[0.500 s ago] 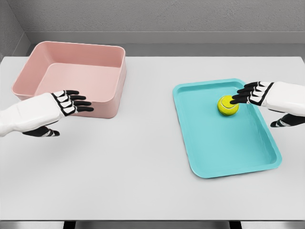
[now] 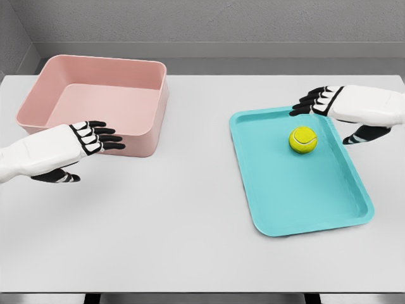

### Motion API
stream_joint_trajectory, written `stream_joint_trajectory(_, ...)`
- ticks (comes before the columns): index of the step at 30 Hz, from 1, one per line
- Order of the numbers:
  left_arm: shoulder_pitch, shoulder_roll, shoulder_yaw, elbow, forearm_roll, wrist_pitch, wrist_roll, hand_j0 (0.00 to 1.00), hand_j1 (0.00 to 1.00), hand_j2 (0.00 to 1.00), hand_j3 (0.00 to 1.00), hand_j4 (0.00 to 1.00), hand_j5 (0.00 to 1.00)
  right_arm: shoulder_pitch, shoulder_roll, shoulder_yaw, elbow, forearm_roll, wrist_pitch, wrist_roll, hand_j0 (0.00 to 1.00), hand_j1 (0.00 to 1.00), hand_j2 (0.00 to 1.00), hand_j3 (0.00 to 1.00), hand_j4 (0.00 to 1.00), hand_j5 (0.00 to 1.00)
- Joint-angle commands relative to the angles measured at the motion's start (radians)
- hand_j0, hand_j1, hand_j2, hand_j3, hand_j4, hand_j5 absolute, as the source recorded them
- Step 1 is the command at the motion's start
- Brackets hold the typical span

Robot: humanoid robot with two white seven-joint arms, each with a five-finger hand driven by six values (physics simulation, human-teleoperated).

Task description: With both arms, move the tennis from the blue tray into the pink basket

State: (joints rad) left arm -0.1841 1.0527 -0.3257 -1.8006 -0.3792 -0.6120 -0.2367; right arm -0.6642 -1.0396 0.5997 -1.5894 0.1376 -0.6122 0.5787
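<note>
Yellow-green tennis ball [image 2: 303,140] sits right of centre in the frame, resting on the floor of your blue tray [image 2: 278,190], in its upper half and nearer the right rim than the left. Nothing is touching it; you can see clear tray surface all round it.

Your right hand [image 2: 332,103] hovers at the upper right, above the tray's far rim and just up and to the right of the ball. Black fingers [image 2: 308,104] are stretched out leftward and slightly fanned, loose, gripping nothing. The thumb hangs lower on the right side, over the tray's right edge, also apart from the ball. White forearm runs off the right edge of the frame.

Tray lies flat on the white table [image 2: 190,209], its long side running from upper middle down toward the lower right.

Over on the left, your left hand [image 2: 88,140] floats at mid height, fingers extended rightward and held a little apart, empty. Its fingertips overlap the front wall of the pink basket [image 2: 126,73] in the picture; you can't tell whether they touch it. The basket stands upright in the upper left, open top facing up, well apart from the tray.
</note>
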Motion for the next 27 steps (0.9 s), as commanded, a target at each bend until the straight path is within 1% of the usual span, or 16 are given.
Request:
stream_joint_trajectory(1, 0.000, 0.001, -0.003, 0.000, 0.006, 0.001, 0.001, 1.00, 1.00, 1.00, 1.00, 1.00, 1.00, -0.003, 0.078, 0.063, 0.101, 0.010, 0.001, 0.032, 1.00, 1.00, 1.00, 1.00, 1.00, 1.00)
stream_joint_trajectory(3, 0.000, 0.001, -0.003, 0.001, 0.006, 0.001, 0.001, 1.00, 1.00, 1.00, 1.00, 1.00, 1.00, -0.037, 0.105, 0.104, 0.141, 0.016, 0.001, 0.032, 1.00, 1.00, 1.00, 1.00, 1.00, 1.00)
stream_joint_trajectory(5, 0.000, 0.001, -0.004, 0.000, 0.006, 0.001, 0.001, 1.00, 1.00, 1.00, 1.00, 1.00, 1.00, -0.071, 0.130, 0.153, 0.206, 0.017, 0.001, 0.032, 1.00, 1.00, 1.00, 1.00, 1.00, 1.00)
stream_joint_trajectory(6, 0.002, 0.001, -0.004, 0.000, 0.006, 0.001, 0.001, 1.00, 1.00, 1.00, 1.00, 1.00, 1.00, -0.078, 0.138, 0.163, 0.226, 0.017, 0.001, 0.032, 1.00, 1.00, 1.00, 1.00, 1.00, 1.00)
stream_joint_trajectory(8, 0.002, 0.001, -0.009, 0.000, 0.006, 0.001, 0.001, 1.00, 1.00, 1.00, 1.00, 1.00, 1.00, -0.080, 0.142, 0.164, 0.240, 0.022, 0.001, 0.032, 1.00, 1.00, 1.00, 1.00, 1.00, 1.00)
stream_joint_trajectory(9, 0.002, 0.001, -0.009, 0.000, 0.006, 0.001, 0.001, 1.00, 1.00, 1.00, 1.00, 1.00, 1.00, -0.080, 0.159, 0.164, 0.267, 0.026, 0.001, 0.032, 1.00, 1.00, 1.00, 1.00, 1.00, 1.00)
stream_joint_trajectory(10, 0.000, 0.001, -0.009, 0.000, 0.006, 0.001, 0.001, 1.00, 1.00, 1.00, 1.00, 1.00, 1.00, -0.080, 0.161, 0.164, 0.279, 0.036, 0.001, 0.032, 1.00, 1.00, 1.00, 1.00, 1.00, 1.00)
stream_joint_trajectory(13, 0.000, 0.001, -0.010, 0.000, 0.006, 0.001, 0.001, 1.00, 1.00, 1.00, 1.00, 1.00, 1.00, -0.080, 0.165, 0.175, 0.293, 0.037, 0.001, 0.032, 1.00, 1.00, 1.00, 1.00, 1.00, 1.00)
stream_joint_trajectory(15, 0.000, 0.001, -0.010, 0.000, 0.006, 0.001, 0.001, 1.00, 1.00, 1.00, 1.00, 1.00, 1.00, -0.081, 0.182, 0.178, 0.316, 0.043, 0.001, 0.032, 1.00, 1.00, 1.00, 1.00, 1.00, 1.00)
stream_joint_trajectory(17, 0.000, 0.001, -0.010, 0.000, 0.006, 0.001, 0.001, 1.00, 1.00, 1.00, 1.00, 1.00, 1.00, -0.083, 0.191, 0.178, 0.322, 0.054, 0.001, 0.032, 1.00, 1.00, 1.00, 1.00, 1.00, 1.00)
stream_joint_trajectory(18, 0.000, 0.001, -0.010, 0.000, 0.006, 0.001, 0.001, 1.00, 1.00, 1.00, 1.00, 1.00, 1.00, -0.083, 0.194, 0.178, 0.339, 0.057, 0.001, 0.032, 1.00, 1.00, 1.00, 1.00, 1.00, 1.00)
stream_joint_trajectory(19, -0.002, 0.001, -0.010, 0.000, 0.008, 0.001, 0.001, 1.00, 1.00, 1.00, 1.00, 1.00, 1.00, -0.097, 0.208, 0.178, 0.356, 0.060, 0.001, 0.032, 1.00, 1.00, 1.00, 1.00, 1.00, 1.00)
stream_joint_trajectory(23, -0.002, 0.001, -0.010, 0.000, 0.008, 0.001, 0.001, 1.00, 1.00, 1.00, 1.00, 1.00, 1.00, -0.110, 0.237, 0.178, 0.411, 0.073, 0.001, 0.032, 1.00, 1.00, 1.00, 1.00, 1.00, 1.00)
stream_joint_trajectory(27, -0.002, 0.001, -0.009, 0.000, 0.008, 0.001, 0.001, 1.00, 1.00, 1.00, 1.00, 1.00, 1.00, -0.112, 0.265, 0.178, 0.440, 0.094, 0.001, 0.032, 1.00, 1.00, 1.00, 1.00, 1.00, 1.00)
